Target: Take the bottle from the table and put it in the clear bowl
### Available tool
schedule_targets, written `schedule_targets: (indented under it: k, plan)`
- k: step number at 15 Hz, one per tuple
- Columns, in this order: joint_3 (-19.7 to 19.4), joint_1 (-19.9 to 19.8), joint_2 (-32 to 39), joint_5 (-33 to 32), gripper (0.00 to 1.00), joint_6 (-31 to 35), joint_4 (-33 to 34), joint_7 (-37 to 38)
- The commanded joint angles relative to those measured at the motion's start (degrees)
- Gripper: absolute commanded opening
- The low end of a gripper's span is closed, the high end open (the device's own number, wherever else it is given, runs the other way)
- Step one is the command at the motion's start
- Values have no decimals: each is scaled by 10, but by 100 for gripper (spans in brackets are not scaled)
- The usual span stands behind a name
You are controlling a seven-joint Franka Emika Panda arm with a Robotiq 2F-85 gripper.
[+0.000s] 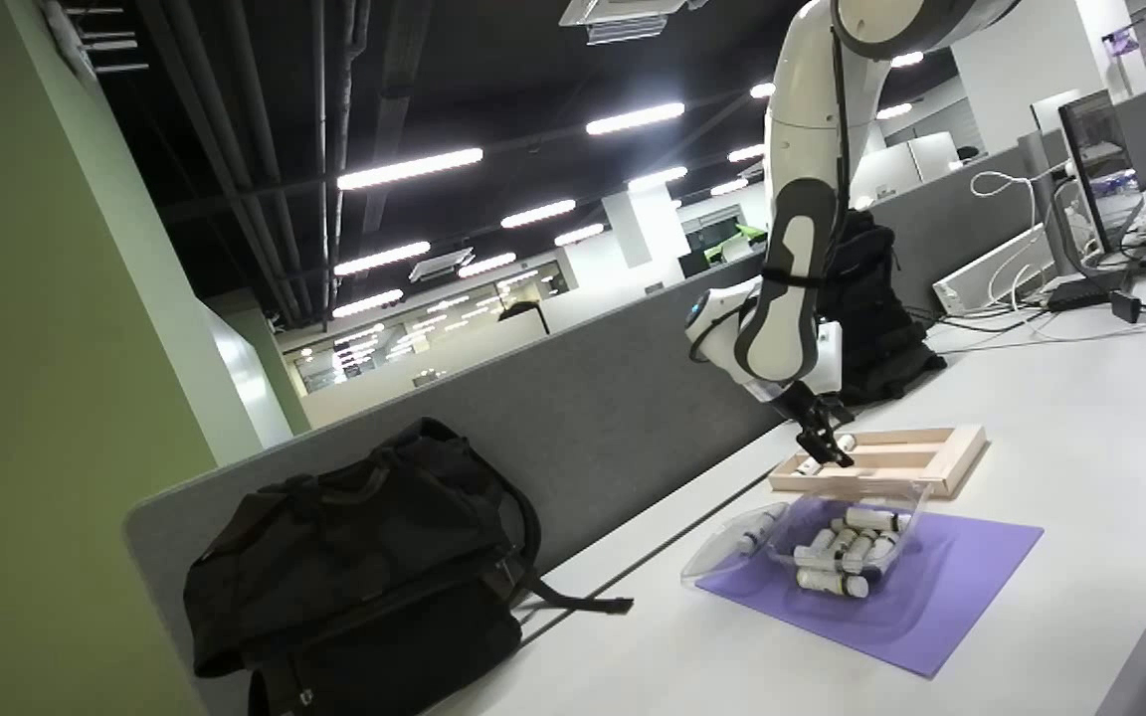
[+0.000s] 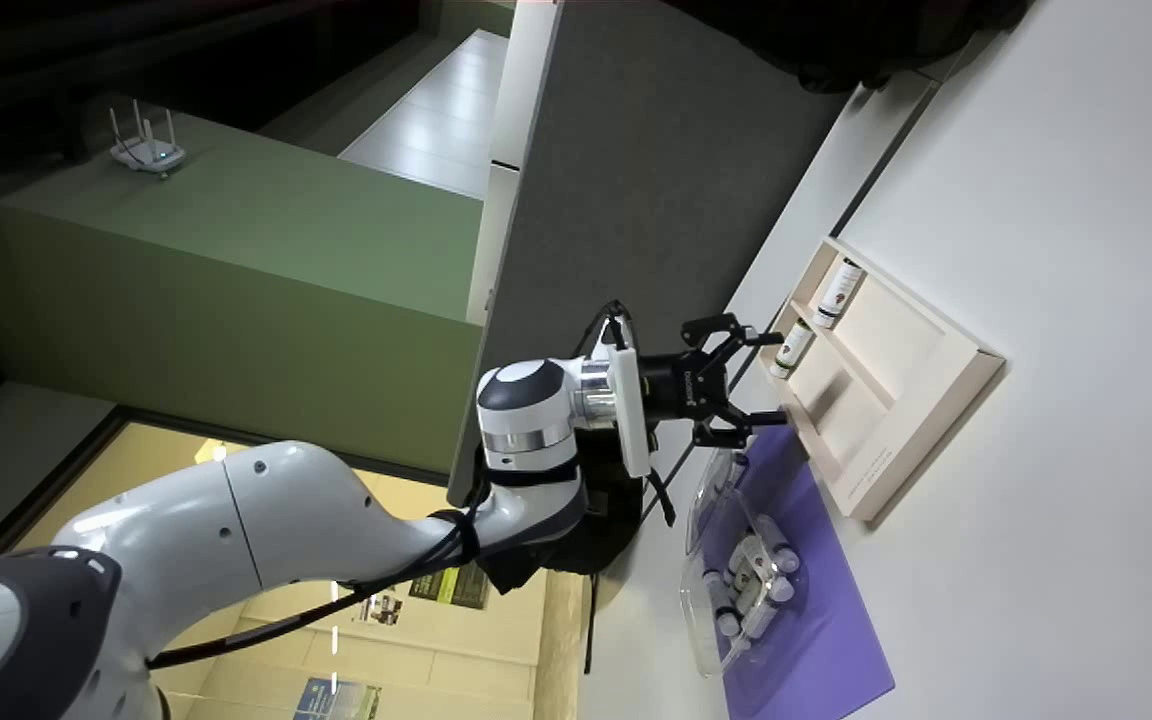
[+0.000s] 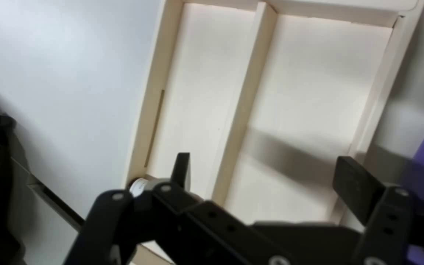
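Note:
Two white bottles lie in a pale wooden box (image 2: 926, 430) in an exterior view: an outer bottle (image 2: 839, 292) and a bottle (image 2: 793, 347) across the divider. They also show small in an exterior view, a bottle (image 1: 809, 465) and a bottle (image 1: 847, 443). In the wrist view a bottle's white end (image 3: 137, 187) shows behind a finger; the rest is hidden. My gripper (image 2: 772, 378) is open and empty above the box, fingers spread over the divider (image 3: 247, 95) and one compartment in the wrist view (image 3: 265, 165). The clear bowl (image 1: 916, 509), also in an exterior view (image 2: 698, 605), holds several white bottles.
A clear lid or shallow container (image 1: 717, 557) stands beside the bowl, with a bottle at it. Both sit on a purple mat (image 1: 976, 567) next to the box. A grey partition (image 1: 623, 398) and black backpacks (image 1: 364, 557) line the table's back. A monitor (image 1: 1100, 169) and cables stand farther off.

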Motion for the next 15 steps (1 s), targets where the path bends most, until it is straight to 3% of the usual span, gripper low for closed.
schedule_targets:
  k: [1, 8, 15]
  plan:
    - [8, -9, 13, 34, 100, 52, -1, 12]
    - [6, -4, 12, 111, 100, 133, -15, 10]
    - [52, -42, 23, 223, 100, 97, -3, -26]
